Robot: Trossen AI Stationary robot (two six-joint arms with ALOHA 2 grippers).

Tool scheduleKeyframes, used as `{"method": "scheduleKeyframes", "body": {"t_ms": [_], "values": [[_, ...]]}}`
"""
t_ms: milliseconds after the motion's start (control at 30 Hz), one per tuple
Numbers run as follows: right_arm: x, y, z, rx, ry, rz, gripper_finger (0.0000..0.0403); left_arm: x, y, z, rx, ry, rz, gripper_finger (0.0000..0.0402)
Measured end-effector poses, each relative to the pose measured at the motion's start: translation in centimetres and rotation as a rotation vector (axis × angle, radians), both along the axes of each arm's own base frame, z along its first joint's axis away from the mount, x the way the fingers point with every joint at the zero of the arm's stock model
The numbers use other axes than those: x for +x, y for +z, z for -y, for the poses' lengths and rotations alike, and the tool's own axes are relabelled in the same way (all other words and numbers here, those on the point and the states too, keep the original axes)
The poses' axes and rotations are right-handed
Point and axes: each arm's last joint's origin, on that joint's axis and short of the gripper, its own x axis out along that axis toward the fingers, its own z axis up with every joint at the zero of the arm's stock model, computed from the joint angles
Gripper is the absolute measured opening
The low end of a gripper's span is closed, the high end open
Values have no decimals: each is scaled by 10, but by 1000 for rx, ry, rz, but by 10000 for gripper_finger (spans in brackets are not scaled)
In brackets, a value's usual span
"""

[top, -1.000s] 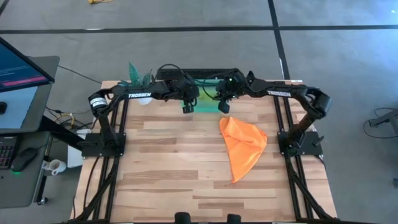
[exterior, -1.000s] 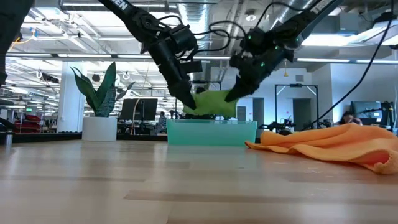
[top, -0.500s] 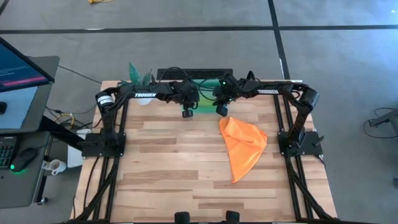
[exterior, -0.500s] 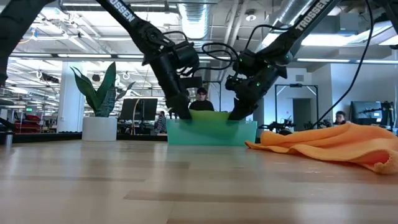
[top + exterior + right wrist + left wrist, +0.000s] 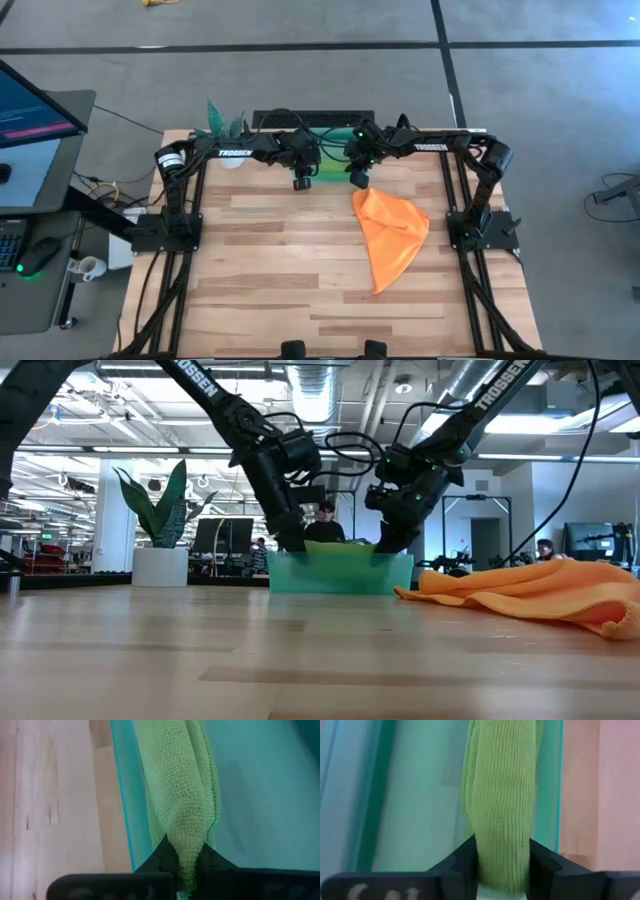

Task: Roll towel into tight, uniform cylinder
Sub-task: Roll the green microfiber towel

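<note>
Green rolled towel [image 5: 501,805] lies lengthwise in teal bin [image 5: 330,172] at surface's 12 o'clock edge, ends pinched by 2 hands: left hand [image 5: 300,181], right hand [image 5: 357,178].

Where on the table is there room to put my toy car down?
Bare wood runs along the front edge of the table and the whole left side, beside the orange cloth. The back is crowded: the green bin, both grippers and the plant.
</note>
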Motion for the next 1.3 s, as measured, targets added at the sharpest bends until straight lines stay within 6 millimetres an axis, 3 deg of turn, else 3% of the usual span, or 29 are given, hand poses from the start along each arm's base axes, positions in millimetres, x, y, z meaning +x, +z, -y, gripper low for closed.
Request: {"method": "scheduleKeyframes", "body": {"t_ms": [133,300,667,967,1100,1300], "values": [[-1,-1,0,1,-3,-8,26,-1,-1,0,3,16,-13,132],[-1,-1,0,5,-4,-14,32,-1,5,-3,55,40,-46,134],[-4,-3,-3,30,0,-44,34,9,61,-8,78,37,-52,111],[-3,-4,-6,46,4,-60,41,-6,95,7,0,77,-10,106],[-1,-4,-11,21,3,-82,78,-5,92,24,-26,51,36,106],[3,-5,-20,-25,-8,-133,159,-1,65,52,18,-2,98,106]]}}
